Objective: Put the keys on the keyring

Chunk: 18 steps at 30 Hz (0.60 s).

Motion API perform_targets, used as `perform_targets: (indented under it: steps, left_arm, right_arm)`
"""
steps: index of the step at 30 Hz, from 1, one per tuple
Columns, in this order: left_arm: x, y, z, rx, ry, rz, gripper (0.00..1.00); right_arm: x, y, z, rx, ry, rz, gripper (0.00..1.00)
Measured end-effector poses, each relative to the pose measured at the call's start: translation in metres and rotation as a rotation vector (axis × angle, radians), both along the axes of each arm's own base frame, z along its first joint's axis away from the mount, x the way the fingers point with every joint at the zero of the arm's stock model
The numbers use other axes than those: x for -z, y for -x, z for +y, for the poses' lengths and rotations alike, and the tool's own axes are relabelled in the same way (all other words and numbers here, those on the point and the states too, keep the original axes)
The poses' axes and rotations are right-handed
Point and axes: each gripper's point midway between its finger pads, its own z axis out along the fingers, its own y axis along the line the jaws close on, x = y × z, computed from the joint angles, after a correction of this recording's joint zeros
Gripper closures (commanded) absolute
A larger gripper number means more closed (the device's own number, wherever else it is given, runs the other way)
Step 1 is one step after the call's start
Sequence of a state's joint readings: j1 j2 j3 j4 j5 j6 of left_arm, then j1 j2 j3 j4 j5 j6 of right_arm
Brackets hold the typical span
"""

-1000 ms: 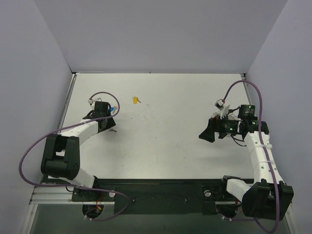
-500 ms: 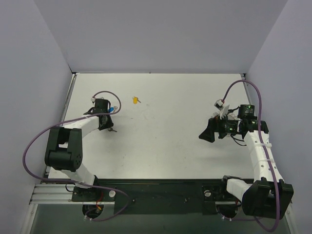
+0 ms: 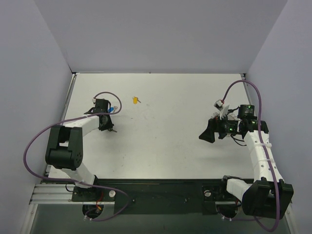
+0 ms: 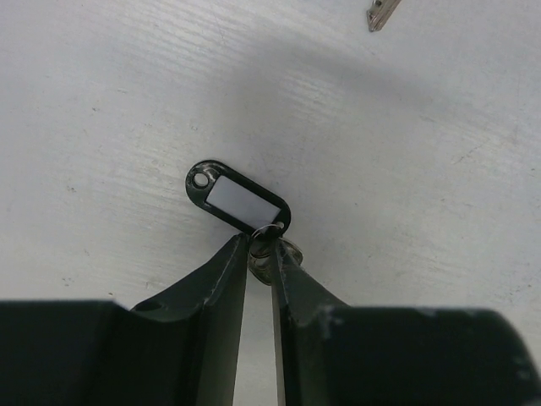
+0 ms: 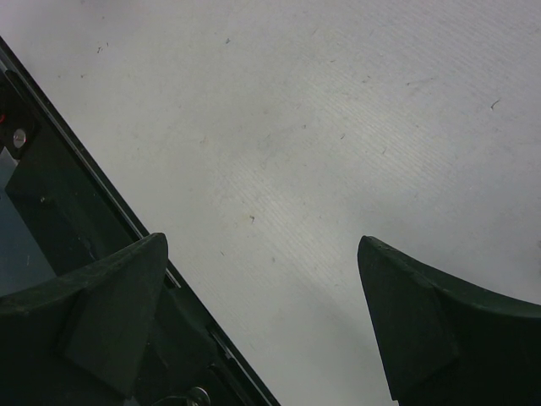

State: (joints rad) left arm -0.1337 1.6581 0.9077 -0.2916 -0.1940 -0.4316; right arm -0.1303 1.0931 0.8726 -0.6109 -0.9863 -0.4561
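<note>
desk (image 3: 170, 151) | right gripper (image 5: 262, 243) near the right edge, jaws wide | left gripper (image 4: 259, 247) by the left edge, jaws narrow | black tag (image 4: 239, 197) just ahead | keyring (image 4: 290, 250) pinched in those jaws | yellow key (image 3: 135, 100), blue key (image 3: 113, 108) loose toward far-left corner

Soft, even light overhead.
The white desk (image 3: 165, 146) read bright and sharp from above. In the left wrist view a broad soft shadow lay beyond the keyring (image 4: 241, 200), and the left end effector (image 4: 260, 249) showed near-black and blurred.
</note>
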Motion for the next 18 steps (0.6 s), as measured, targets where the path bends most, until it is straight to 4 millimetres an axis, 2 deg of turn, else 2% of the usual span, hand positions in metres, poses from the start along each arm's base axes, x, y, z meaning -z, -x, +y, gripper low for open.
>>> perform_targets:
  steps: [1,4,7,10,18]
  left_arm:
    - [0.0,0.0,0.0,0.0,0.0,0.001,0.75]
    - [0.001,0.0,0.0,0.001,0.001,0.002,0.9]
    - [-0.002,-0.002,-0.001,0.003,0.004,-0.003,0.99]
    - [-0.006,-0.007,-0.002,0.007,0.012,-0.018,1.0]
    - [-0.011,-0.004,-0.004,0.022,0.024,-0.014,1.0]
  right_arm:
    - [0.0,0.0,0.0,-0.001,0.001,-0.001,0.11]
    - [0.0,0.0,0.0,-0.004,0.001,-0.002,0.11]
    - [0.0,0.001,0.001,-0.01,-0.004,-0.002,0.11]
    - [-0.001,0.003,0.002,-0.017,-0.008,-0.002,0.11]
    - [0.0,0.006,0.003,-0.028,-0.015,0.007,0.11]
